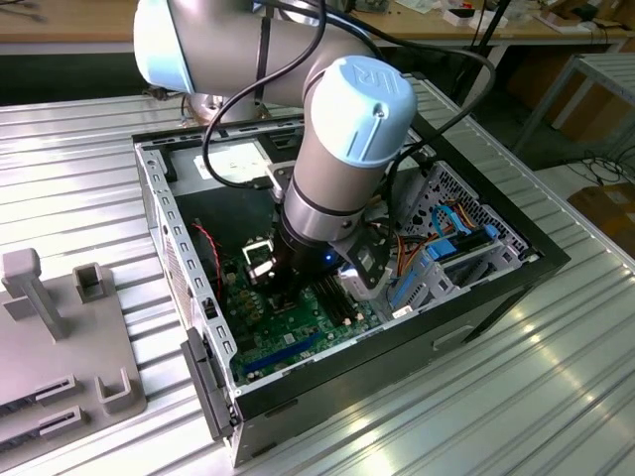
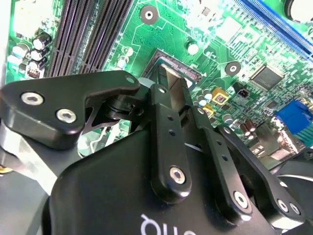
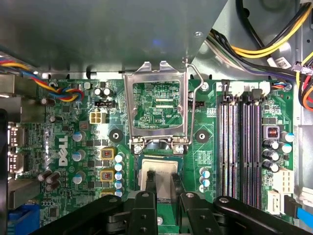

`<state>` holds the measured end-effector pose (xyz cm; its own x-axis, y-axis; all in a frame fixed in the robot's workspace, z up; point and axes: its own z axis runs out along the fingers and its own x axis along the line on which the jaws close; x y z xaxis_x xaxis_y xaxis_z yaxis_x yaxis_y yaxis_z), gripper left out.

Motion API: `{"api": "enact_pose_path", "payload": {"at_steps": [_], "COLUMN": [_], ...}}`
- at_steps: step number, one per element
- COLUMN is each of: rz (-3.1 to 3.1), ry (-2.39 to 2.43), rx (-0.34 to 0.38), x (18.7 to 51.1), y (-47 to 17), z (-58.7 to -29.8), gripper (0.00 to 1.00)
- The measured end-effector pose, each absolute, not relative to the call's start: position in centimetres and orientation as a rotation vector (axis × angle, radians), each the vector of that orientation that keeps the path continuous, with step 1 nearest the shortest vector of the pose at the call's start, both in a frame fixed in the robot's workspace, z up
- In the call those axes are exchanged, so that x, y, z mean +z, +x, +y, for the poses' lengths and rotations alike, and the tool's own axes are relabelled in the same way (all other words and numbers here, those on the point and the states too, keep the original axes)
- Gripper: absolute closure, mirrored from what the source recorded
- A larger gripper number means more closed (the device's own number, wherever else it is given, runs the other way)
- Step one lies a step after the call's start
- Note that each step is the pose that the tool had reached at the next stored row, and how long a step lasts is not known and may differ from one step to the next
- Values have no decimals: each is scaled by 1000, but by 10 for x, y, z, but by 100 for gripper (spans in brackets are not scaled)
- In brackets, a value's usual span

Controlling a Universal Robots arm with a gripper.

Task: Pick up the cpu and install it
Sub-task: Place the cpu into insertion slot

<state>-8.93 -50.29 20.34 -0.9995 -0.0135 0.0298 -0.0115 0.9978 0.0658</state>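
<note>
In the first wrist view the cpu [image 3: 160,169], a small pale silvery-beige square, sits level with the motherboard socket [image 3: 137,164]. My gripper [image 3: 162,175] is directly over it, its black fingertips [image 3: 149,177] set close together against the chip. The socket's silver load frame [image 3: 130,107] is hinged back and open just beyond the cpu. In the second wrist view one fingertip [image 2: 169,81] hangs above the socket edge [image 2: 178,69]. From the exterior view, the arm [image 1: 342,149] reaches down into the open computer case [image 1: 496,288], with the gripper [image 1: 290,280] low over the green board.
Black memory slots [image 3: 239,147] run beside the socket. Bundled cables [image 3: 259,49] and a blue drive bay [image 1: 437,268] crowd one side of the case. The case's metal walls close in all around. A grey fixture block [image 1: 60,337] stands on the ribbed table at the exterior view's left.
</note>
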Motion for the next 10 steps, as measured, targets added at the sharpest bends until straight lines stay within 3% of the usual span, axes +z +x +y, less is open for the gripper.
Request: {"api": "enact_pose_path", "payload": {"at_steps": [10], "rz": [-3109], "ry": [23], "rx": [-102], "x": [211], "y": [-89], "z": [-503], "gripper": [75]}}
